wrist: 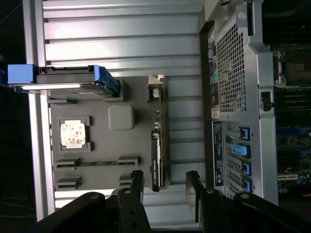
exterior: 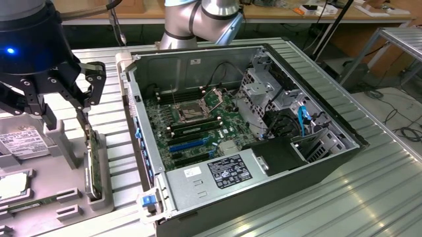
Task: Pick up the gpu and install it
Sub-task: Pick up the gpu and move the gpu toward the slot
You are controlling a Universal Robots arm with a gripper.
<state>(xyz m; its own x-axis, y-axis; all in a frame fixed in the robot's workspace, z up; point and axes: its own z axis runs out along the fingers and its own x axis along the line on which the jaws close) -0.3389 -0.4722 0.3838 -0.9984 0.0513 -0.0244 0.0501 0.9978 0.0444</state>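
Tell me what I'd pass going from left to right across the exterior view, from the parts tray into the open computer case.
Hard drive → gpu, standing on edge in the tray → CPU socket → blue cable.

The gpu stands edgewise in a tray; the computer case lies just beside.

The gripper hung pointing straight down, its two black fingers spread partway apart, while the silver arm stood farther back in the exterior view

gripper above gpu, computer case close beside
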